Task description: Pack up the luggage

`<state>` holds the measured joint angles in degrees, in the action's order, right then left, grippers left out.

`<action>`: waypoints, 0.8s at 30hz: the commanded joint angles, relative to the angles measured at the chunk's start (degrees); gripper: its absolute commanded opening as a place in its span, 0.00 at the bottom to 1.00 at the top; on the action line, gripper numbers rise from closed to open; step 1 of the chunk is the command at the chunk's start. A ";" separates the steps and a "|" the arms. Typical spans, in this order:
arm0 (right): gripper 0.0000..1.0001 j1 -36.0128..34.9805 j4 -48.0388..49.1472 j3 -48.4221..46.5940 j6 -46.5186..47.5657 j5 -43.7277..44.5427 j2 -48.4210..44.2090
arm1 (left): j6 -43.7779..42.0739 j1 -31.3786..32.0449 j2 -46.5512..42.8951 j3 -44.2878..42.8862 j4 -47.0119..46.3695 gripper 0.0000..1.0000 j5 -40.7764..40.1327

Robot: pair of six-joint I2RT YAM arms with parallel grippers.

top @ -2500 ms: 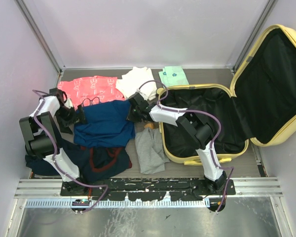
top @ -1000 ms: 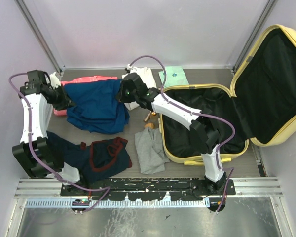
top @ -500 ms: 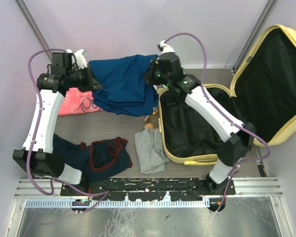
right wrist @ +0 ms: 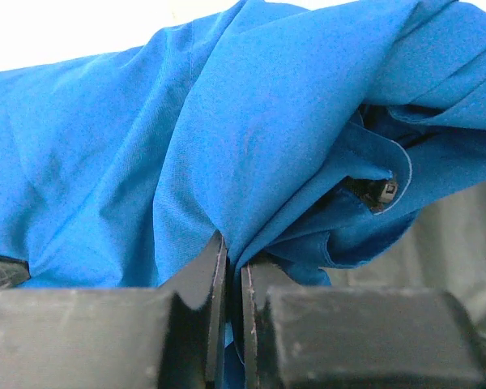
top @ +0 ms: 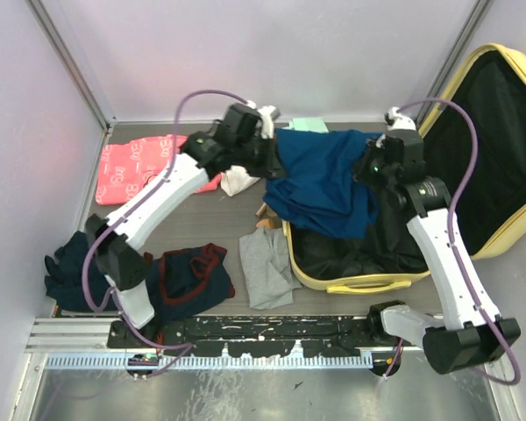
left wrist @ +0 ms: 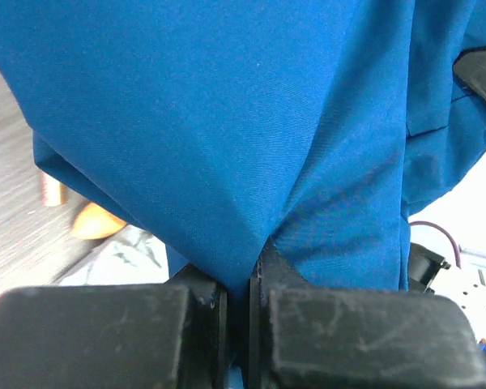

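Observation:
The luggage (top: 351, 282), a pale yellow hard-shell suitcase with black lining, lies open at the right with its lid (top: 495, 140) raised. A blue garment (top: 320, 180) hangs stretched between both arms above the suitcase's left rim. My left gripper (top: 273, 156) is shut on its left edge, and the blue garment (left wrist: 227, 121) fills the left wrist view. My right gripper (top: 368, 167) is shut on the right edge, pinching a fold of the blue garment (right wrist: 186, 162) between its fingertips.
On the table lie a pink patterned cloth (top: 140, 167), a white garment (top: 238, 180), a grey garment (top: 265, 263), a navy piece with red trim (top: 188, 276), dark clothing (top: 66, 272) at the left, and a green packet (top: 309, 124) at the back. A small orange object (top: 265, 221) sits by the suitcase.
Both arms have carried the blue garment to the right, from over the table's back middle to above the suitcase's left side. The pink cloth and white garment are uncovered.

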<state>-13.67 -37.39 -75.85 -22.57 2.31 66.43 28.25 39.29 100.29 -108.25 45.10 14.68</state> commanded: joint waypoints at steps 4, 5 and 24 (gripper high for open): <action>0.00 13.67 -1.33 9.43 3.71 -9.68 -8.32 | 4.31 12.05 6.70 -4.22 -10.47 0.00 -1.92; 0.00 15.41 -1.30 10.59 4.22 -10.52 -8.40 | 4.44 12.85 7.61 -4.11 -10.70 0.00 -2.77; 0.01 25.19 20.87 16.34 10.78 -26.06 15.14 | 0.93 11.19 25.94 -11.77 -10.20 0.00 -8.69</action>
<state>11.75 -27.38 -56.66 -12.47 -19.62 79.20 32.03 51.16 124.46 -114.30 38.63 6.63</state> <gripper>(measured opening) 0.127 0.044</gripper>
